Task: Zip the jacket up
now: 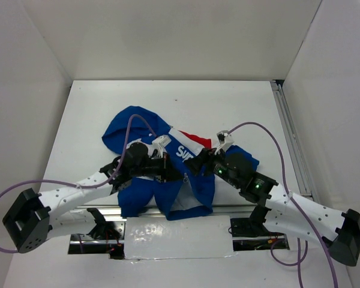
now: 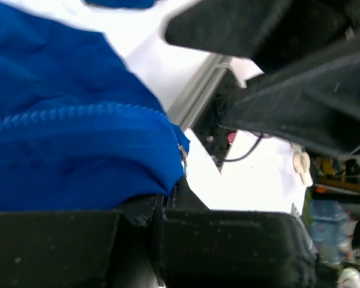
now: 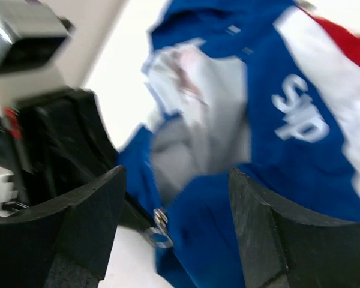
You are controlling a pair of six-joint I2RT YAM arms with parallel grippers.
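Pinching the jacket (image 1: 145,201) by its blue front edge, the left gripper (image 2: 158,207) is pressing its jaws almost together, and the fabric is running down into the thin seam between them. Just above those jaws a row of blue zip teeth (image 2: 78,114) is crossing the cloth, ending near a small metal bit (image 2: 183,155) right over the seam. Beyond the jaws a rail (image 2: 195,96) is showing.

The right gripper (image 3: 175,180) is holding its jaws spread wide. Between them, low and nearer one finger (image 3: 72,228), the silver slider (image 3: 160,227) is hanging on the blue edge; I cannot tell whether either finger is touching it. Ahead of the spread jaws the white lining (image 3: 198,120) is lying bare, and off toward the other finger's side white lettering (image 3: 300,114) is sitting on blue, with a red panel (image 3: 348,42) beyond it.

From above, the two grippers are facing each other, close together, over the middle of the jacket. It is lying crumpled at the near side of the table (image 1: 108,99), its hood (image 1: 132,123) reaching away beyond both sets of jaws and its hem lying behind them.
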